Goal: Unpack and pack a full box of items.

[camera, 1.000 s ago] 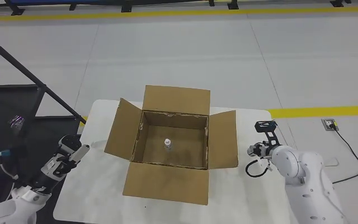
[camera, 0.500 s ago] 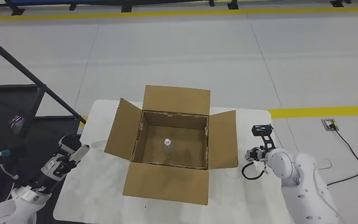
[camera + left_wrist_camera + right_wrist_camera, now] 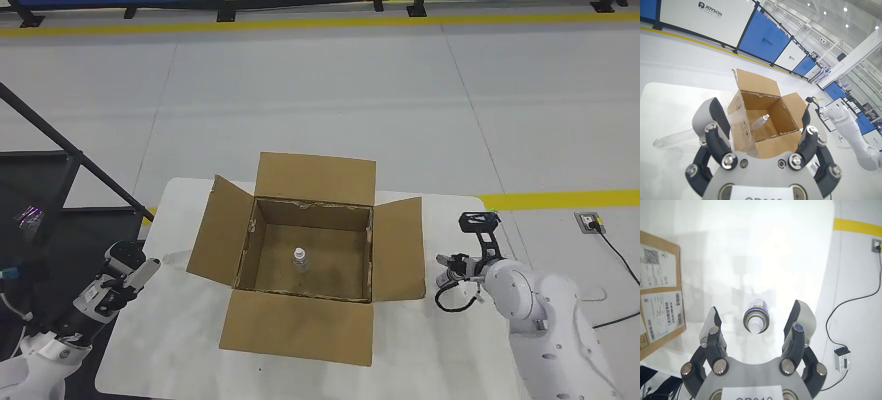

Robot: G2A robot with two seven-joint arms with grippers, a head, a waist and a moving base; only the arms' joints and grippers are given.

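An open cardboard box (image 3: 308,262) stands in the middle of the white table (image 3: 185,320), all flaps spread outward. A small clear bottle with a white cap (image 3: 299,257) stands inside it and appears leaning in the left wrist view as bottle (image 3: 760,122). My right gripper (image 3: 755,308) is open, to the right of the box, directly above an upright spray can (image 3: 756,321) with a purple label that stands on the table between its fingers. My left gripper (image 3: 761,108) is open and holds nothing, near the middle of the table's left edge, facing the box (image 3: 762,106).
A clear plastic object (image 3: 674,137) lies on the table left of the box. The box's right flap (image 3: 659,291) with labels lies close to the right gripper. The table's right edge (image 3: 827,275) is near; a cable and socket (image 3: 876,244) are on the floor.
The right arm shifted slightly toward the box and back near the table's right side. The left arm, box and bottle have not moved.
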